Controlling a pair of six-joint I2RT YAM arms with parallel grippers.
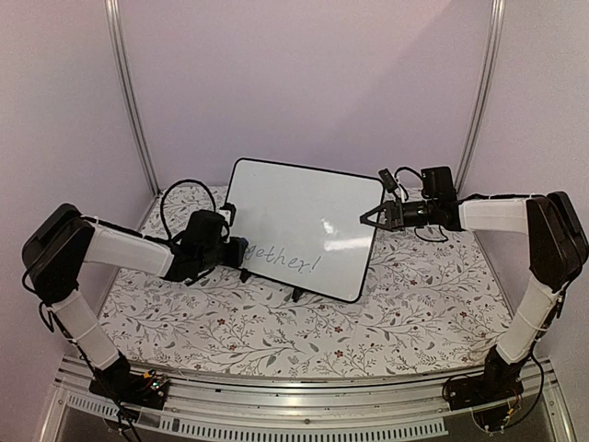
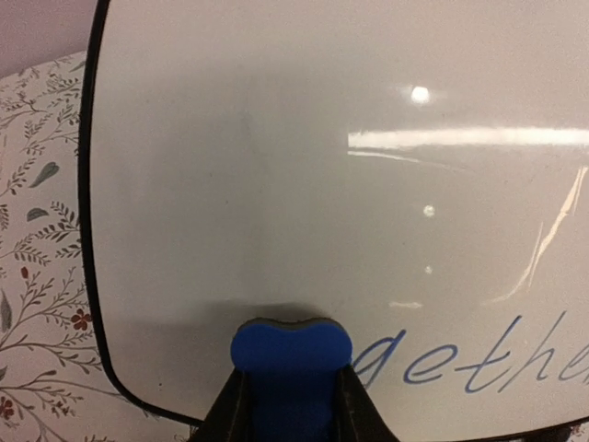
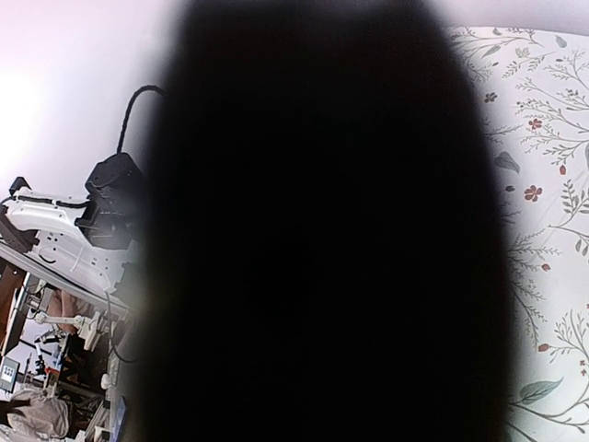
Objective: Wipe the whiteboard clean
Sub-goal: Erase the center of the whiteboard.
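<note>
One word needs wiping. Left claw, clamped on the eraser, touches the board at its lower left; the writing runs rightward from it. Board stands toward the tabletop's far edge. Right claw meets its right edge; whether it grips, I cannot tell.

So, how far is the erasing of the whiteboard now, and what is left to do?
Done: most of the whiteboard looks clean. In hand: the left gripper holds the blue eraser against the board's lower left area, just beside the handwriting. The right gripper sits at the board's right edge, apparently steadying it. Left: that handwriting, reading "gether!", along the bottom is not yet wiped.
</note>
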